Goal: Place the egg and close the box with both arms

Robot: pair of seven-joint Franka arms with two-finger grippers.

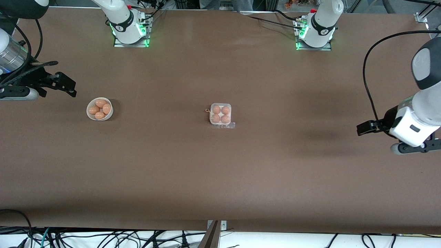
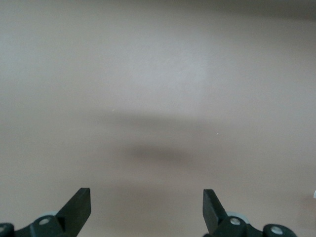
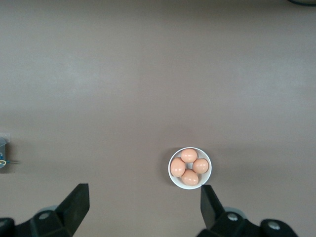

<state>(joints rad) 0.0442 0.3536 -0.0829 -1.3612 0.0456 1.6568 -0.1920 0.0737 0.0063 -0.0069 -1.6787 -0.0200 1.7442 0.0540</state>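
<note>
The box (image 1: pixel 221 115) sits mid-table, a small white tray with a clear rim. It holds several brown eggs (image 1: pixel 216 109), and the clear lid seems to lie over them. An edge of the box shows in the right wrist view (image 3: pixel 2 148). My right gripper (image 1: pixel 67 85) is open and empty in the air at the right arm's end of the table, near the bowl; its wrist view shows the open gripper (image 3: pixel 143 195). My left gripper (image 1: pixel 361 128) is open and empty over bare table at the left arm's end; its wrist view shows the open gripper (image 2: pixel 146 197).
A round white bowl (image 1: pixel 90 117) with several brown eggs stands toward the right arm's end of the table. It also shows in the right wrist view (image 3: pixel 171 158). Cables hang below the table edge nearest the front camera.
</note>
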